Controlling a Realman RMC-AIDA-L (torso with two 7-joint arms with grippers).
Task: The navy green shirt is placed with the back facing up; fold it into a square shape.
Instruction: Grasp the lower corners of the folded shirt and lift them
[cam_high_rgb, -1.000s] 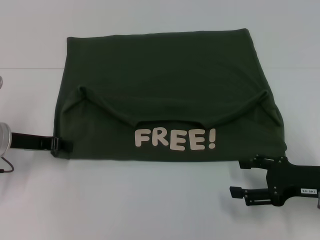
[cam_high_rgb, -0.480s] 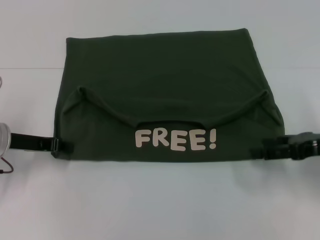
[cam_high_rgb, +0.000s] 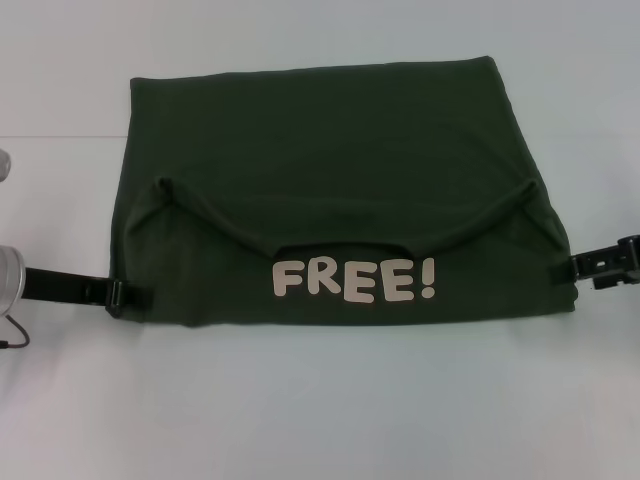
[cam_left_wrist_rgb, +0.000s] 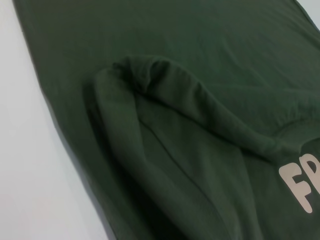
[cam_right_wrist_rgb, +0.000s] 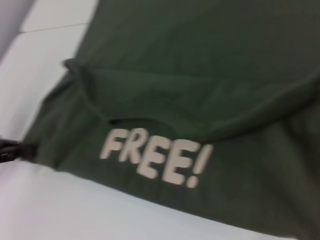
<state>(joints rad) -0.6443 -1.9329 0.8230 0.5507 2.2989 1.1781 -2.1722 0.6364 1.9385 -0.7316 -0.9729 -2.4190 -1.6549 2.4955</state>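
Note:
The navy green shirt (cam_high_rgb: 320, 150) lies flat on the white table, its near part folded up so the cream "FREE!" lettering (cam_high_rgb: 355, 280) faces up. My left gripper (cam_high_rgb: 130, 295) is shut on the shirt's near left corner, low on the table. My right gripper (cam_high_rgb: 582, 265) sits at the shirt's near right edge, open above the table. The left wrist view shows a folded sleeve ridge of the shirt (cam_left_wrist_rgb: 200, 75). In the right wrist view the shirt (cam_right_wrist_rgb: 200, 65) fills the picture, with the left gripper (cam_right_wrist_rgb: 10, 150) at its near left corner.
The white table (cam_high_rgb: 320, 400) spreads on all sides of the shirt. A thin seam line (cam_high_rgb: 60, 137) crosses the table at the left, level with the shirt's far part.
My right gripper has swung from the table in front of the shirt out to its near right edge. The left gripper and its corner have edged slightly inward.

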